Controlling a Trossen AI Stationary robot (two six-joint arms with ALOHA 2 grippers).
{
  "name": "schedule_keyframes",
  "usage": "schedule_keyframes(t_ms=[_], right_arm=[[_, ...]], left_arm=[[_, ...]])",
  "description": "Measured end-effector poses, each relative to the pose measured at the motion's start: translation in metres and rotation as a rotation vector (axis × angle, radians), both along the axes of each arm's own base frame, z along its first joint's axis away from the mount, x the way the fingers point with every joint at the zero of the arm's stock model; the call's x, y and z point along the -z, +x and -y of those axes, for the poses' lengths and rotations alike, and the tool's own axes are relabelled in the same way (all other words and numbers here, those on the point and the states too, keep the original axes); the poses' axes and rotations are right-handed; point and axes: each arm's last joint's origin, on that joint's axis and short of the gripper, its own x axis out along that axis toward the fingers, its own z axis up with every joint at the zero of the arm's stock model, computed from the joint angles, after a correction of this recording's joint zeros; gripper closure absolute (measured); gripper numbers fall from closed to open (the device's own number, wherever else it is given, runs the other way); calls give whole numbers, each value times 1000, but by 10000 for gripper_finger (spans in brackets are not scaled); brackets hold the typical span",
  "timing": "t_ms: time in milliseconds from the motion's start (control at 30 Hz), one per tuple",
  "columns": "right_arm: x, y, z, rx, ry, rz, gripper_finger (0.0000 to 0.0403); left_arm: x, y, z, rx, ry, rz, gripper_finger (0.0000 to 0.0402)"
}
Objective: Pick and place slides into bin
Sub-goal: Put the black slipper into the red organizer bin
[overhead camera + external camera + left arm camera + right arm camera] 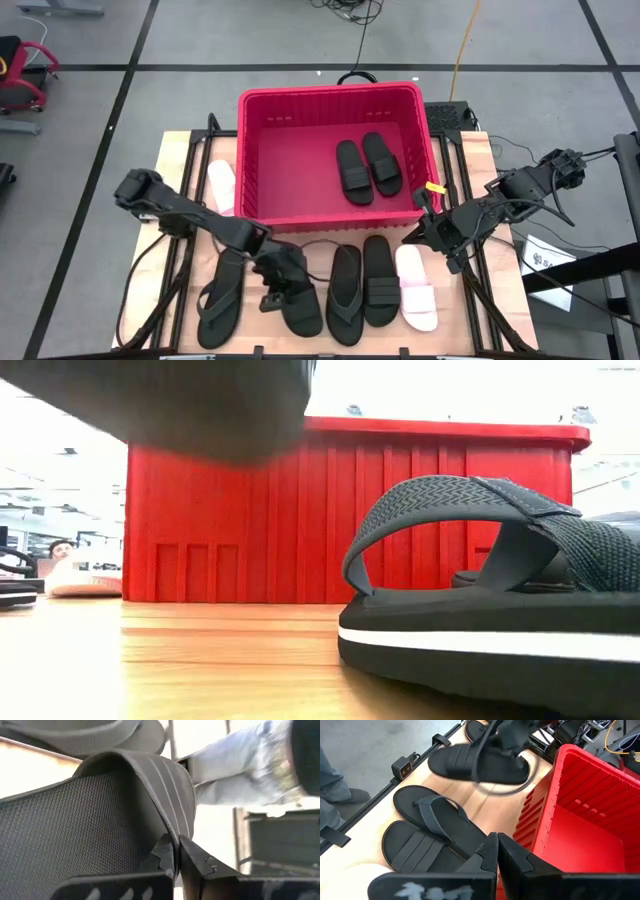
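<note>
High view: my left gripper (283, 283) sits at the table's front, fingers pressed together on the strap of a black slide (298, 308). Left wrist view confirms it, with the ribbed strap (165, 790) pinched between my fingers (165, 857). That slide looks raised off the wood in the right wrist view. Beside it lie a flip-flop (220, 300), another flip-flop (344, 295), a black slide (380, 280) and a pink slide (415, 288). One pale slide (222, 185) lies left of the bin (262, 160), which already holds two black slides (368, 168). My right gripper (428, 222) waits closed and empty just beside the bin's front right corner.
</note>
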Motion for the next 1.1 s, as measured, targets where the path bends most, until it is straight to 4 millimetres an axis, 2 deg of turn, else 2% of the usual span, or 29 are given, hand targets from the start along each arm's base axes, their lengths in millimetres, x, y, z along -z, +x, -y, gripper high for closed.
schedule_keyframes(t_ms=[233,433,800,1100], right_arm=[[0,0,0,0,0,0,403],[-1,1,0,1,5,10,403],[-5,3,-1,31,44,53,403],[-7,6,4,165,-42,123,403]], left_arm=[[-54,-30,-11,-90,-96,94,401],[-88,-55,-23,-171,-81,240,401],[-122,-88,-46,-216,73,497,401],[-137,-104,-84,-341,291,639,401]])
